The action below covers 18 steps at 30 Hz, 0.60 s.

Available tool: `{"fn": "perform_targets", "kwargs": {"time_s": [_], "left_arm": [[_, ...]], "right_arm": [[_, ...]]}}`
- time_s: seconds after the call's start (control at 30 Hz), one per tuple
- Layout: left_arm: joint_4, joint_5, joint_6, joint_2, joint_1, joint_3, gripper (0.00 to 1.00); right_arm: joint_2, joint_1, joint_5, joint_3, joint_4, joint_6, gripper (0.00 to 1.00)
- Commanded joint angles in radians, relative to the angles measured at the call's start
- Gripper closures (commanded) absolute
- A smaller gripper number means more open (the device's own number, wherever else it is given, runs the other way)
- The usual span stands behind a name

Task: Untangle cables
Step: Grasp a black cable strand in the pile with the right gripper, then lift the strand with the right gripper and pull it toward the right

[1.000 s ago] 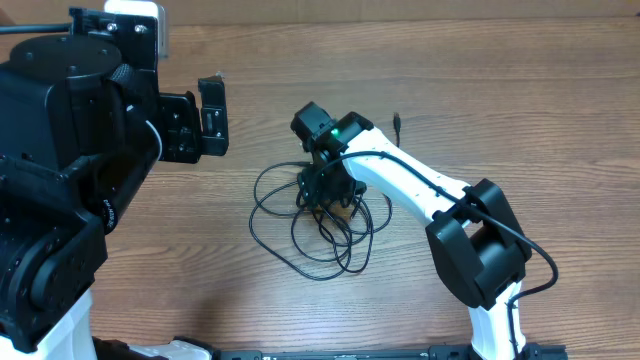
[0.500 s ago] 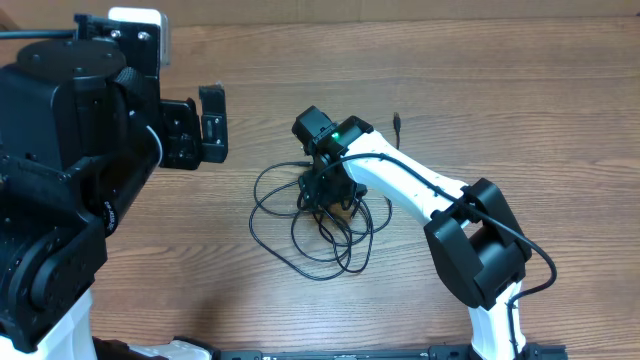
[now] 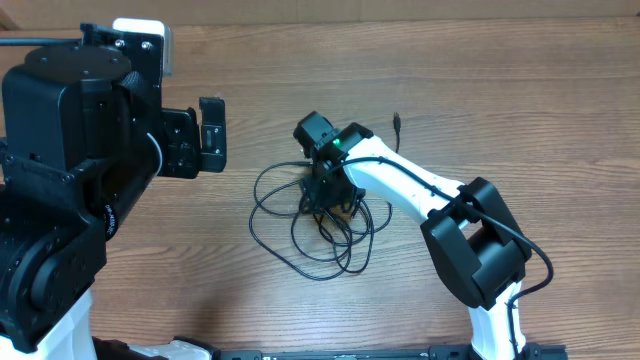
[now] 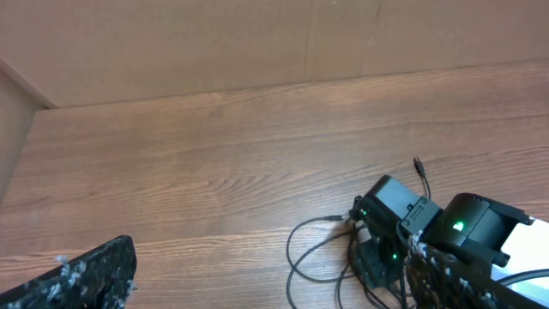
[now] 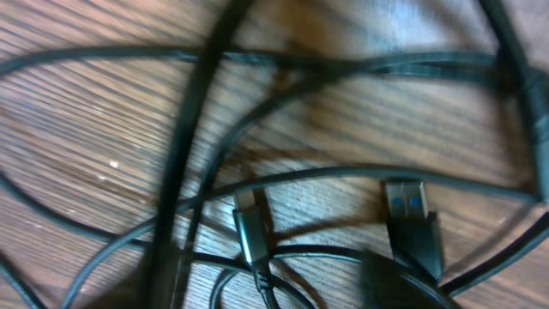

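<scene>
Right hand [image 3: 326,193] has dipped deeper into the cables [image 3: 290,235]; I cannot tell its grip. Left of them, left hand [image 3: 211,135] hangs released.

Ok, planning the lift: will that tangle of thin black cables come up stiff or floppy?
Probably floppy: the thin black cables lie in loose overlapping loops on the brown wooden table. Likely light, being so thin. Lifting one strand may drag others, since they cross beside the blue-tongued plug.

Brown wood-grain table [image 3: 540,110], grain running lengthwise, faint plank seams. In the left wrist view a plain tan wall panel [image 4: 214,39] stands along one table edge. A second tan panel [image 4: 12,129] meets it at a table corner.
</scene>
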Motion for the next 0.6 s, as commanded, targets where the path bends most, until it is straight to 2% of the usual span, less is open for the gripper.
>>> {"fn": "perform_targets", "kwargs": {"time_s": [0.0,0.3,0.47,0.57], "left_arm": [[-0.008,-0.004,-0.005,-0.002,0.002,0.006,0.00],[-0.008,-0.004,-0.005,-0.002,0.002,0.006,0.00],[-0.008,-0.004,-0.005,0.000,0.002,0.006,0.00],[-0.009,-0.003,-0.005,0.000,0.002,0.006,0.00]], "right_arm": [[-0.006,-0.002,-0.002,-0.019,-0.001,0.000,0.96],[-0.104,-0.002,0.024,0.135,-0.162,-0.026,0.96],[-0.210,-0.002,0.098,0.387,-0.319,-0.034,0.96],[-0.249,-0.003,0.116,0.608,-0.413,-0.034,0.96]]}}
